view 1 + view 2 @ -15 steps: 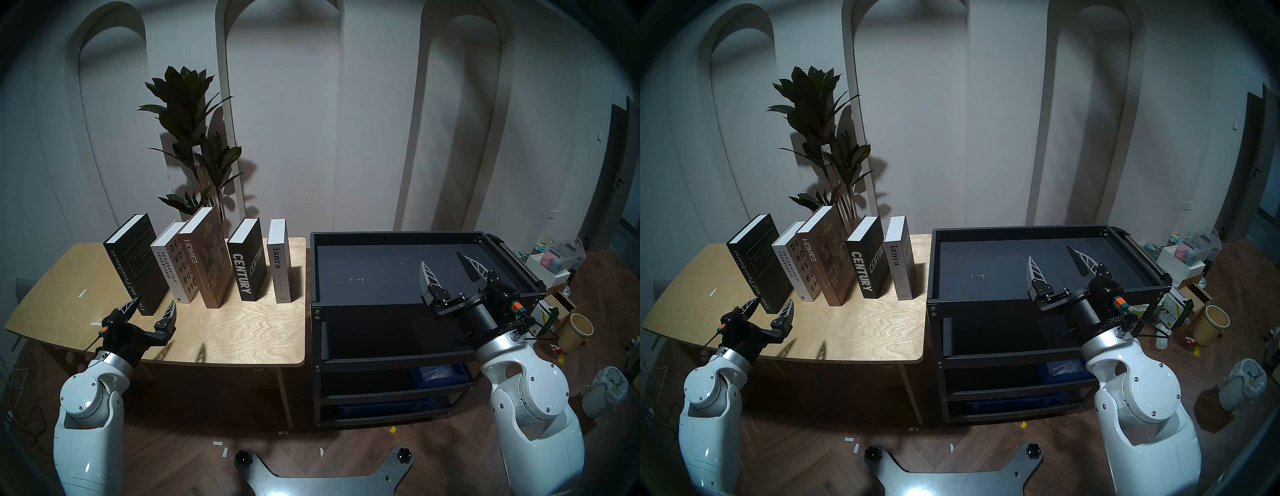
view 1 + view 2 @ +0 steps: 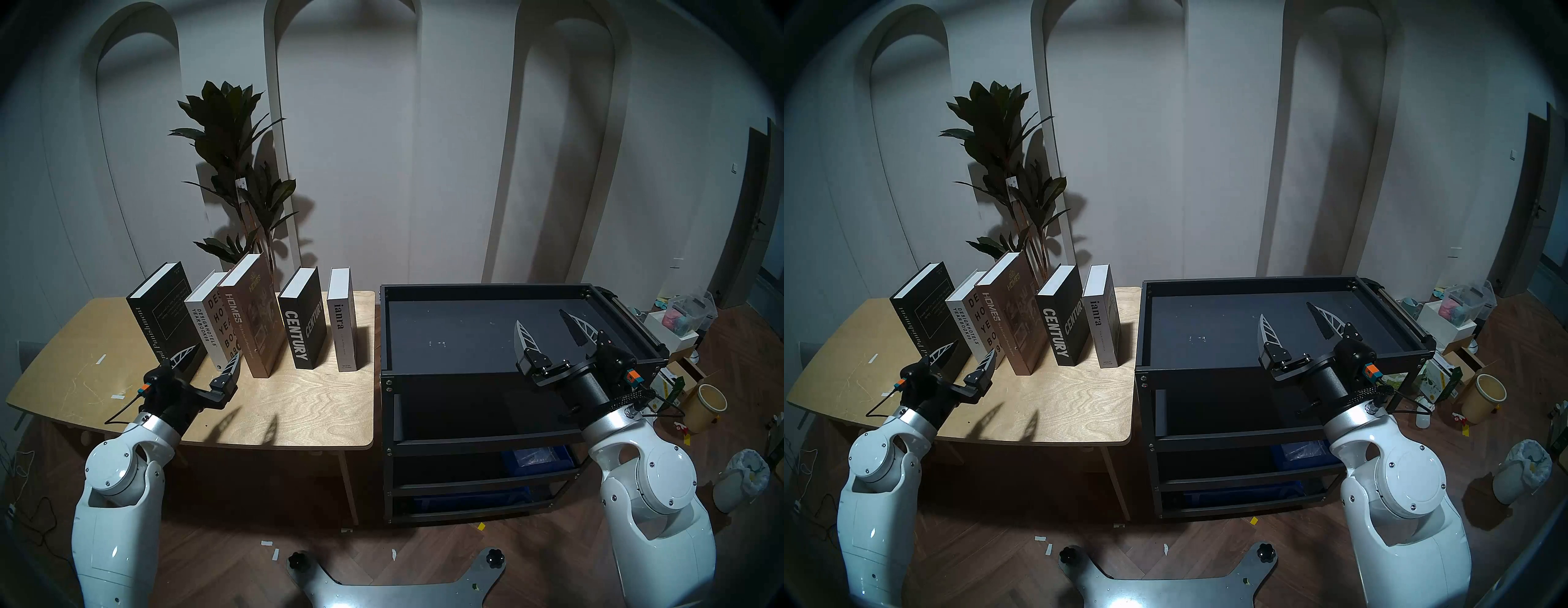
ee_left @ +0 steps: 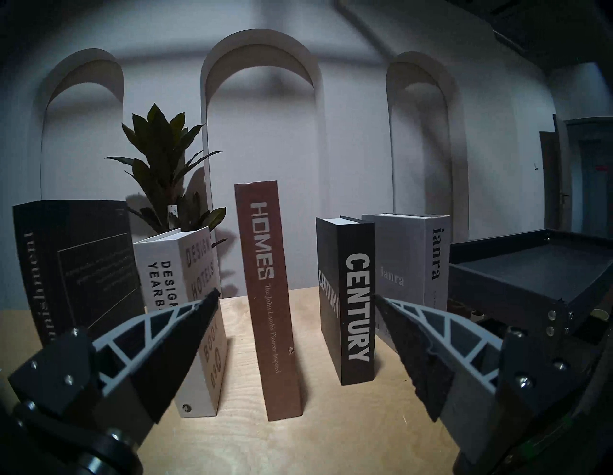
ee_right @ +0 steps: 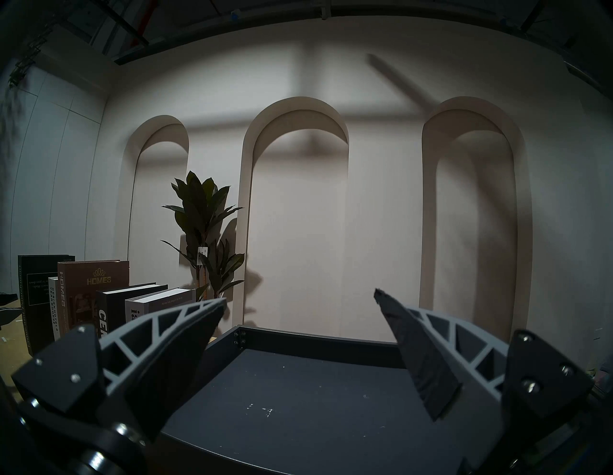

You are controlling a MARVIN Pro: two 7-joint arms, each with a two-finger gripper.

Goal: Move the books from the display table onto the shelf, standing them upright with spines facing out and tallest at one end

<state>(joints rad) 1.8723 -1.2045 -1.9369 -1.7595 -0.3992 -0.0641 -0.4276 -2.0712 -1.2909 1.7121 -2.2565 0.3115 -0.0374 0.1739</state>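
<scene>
Books [image 2: 254, 318] upright on display table [image 2: 297, 407], spines forward — both end effectors wide open, empty.

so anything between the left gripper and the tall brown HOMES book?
Nothing visible. The left gripper, jaws open, faces the tall brown HOMES book head-on over bare plywood table; the neighbouring books stand off to either side.

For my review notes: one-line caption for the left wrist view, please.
Open left gripper faces five upright books on the display table, brown HOMES centred between its fingers.
</scene>
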